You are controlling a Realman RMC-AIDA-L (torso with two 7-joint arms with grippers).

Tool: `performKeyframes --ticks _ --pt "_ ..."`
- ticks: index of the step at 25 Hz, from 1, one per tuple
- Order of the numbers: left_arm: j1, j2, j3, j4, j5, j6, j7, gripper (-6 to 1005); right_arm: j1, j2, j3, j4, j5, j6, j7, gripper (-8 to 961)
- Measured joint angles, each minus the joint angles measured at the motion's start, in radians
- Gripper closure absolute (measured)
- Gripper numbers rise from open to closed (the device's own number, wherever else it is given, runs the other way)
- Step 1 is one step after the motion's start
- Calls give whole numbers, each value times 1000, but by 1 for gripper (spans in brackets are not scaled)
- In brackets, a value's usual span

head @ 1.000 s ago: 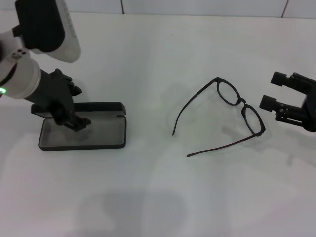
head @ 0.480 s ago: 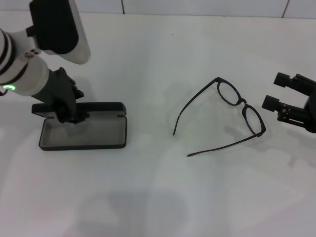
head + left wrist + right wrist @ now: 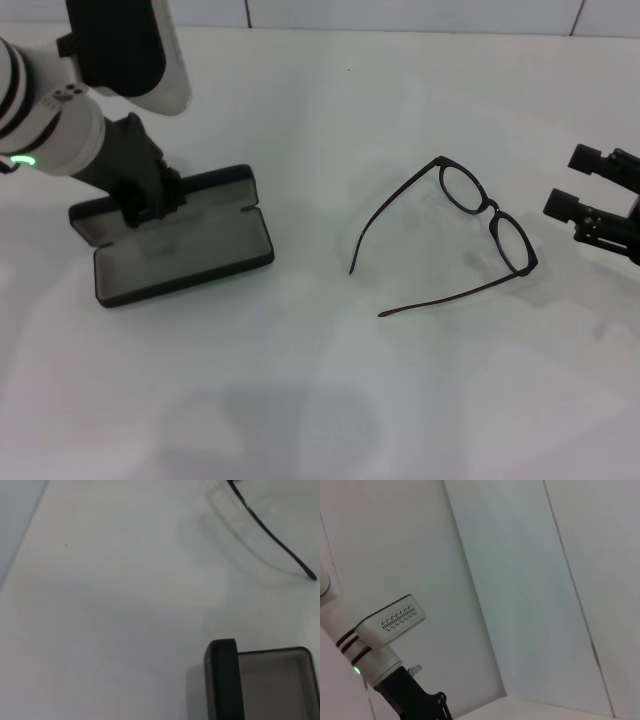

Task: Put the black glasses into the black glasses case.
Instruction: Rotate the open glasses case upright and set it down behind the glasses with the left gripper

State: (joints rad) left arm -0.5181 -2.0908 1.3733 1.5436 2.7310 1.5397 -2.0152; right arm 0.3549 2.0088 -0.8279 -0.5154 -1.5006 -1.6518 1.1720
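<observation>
The black glasses case [image 3: 190, 255] lies open at the left of the table, turned at a slant, its dark grey inside facing up. My left gripper [image 3: 145, 207] sits on its lid near the hinge and is shut on it. In the left wrist view one end of the case [image 3: 260, 680] shows, and beyond it a temple arm of the black glasses [image 3: 280, 545]. The black glasses [image 3: 492, 210] rest unfolded on the table right of centre, temple arms pointing toward the case. My right gripper [image 3: 578, 183] hovers open just right of the glasses, apart from them.
The white table [image 3: 320, 400] meets a white wall at the back. The right wrist view looks across at the wall and at my left arm [image 3: 385, 645].
The left gripper moved only a little, staying at the lid. The case has swung round, its right end going farther from me. The right gripper drifted slightly right.
</observation>
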Motion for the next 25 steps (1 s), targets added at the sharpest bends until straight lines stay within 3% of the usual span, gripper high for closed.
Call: performKeyframes --ticks 4,10,15,20,25 --pt "4 0 26 42 -13 -32 1 772 -10 1 10 4 1 -9 -1 171" --pt "6 0 135 29 -6 -237 9 803 -17 1 12 9 1 -18 -2 173" --pt "-23 0 225 -72 -2 -401 33 798 -31 1 15 11 1 -30 -2 174" --pt "-91 -1 273 -205 2 -484 30 792 -59 3 48 29 1 -47 -20 176" --pt "-112 -6 329 -269 -2 -549 23 787 -60 0 73 65 -1 -64 -46 178"
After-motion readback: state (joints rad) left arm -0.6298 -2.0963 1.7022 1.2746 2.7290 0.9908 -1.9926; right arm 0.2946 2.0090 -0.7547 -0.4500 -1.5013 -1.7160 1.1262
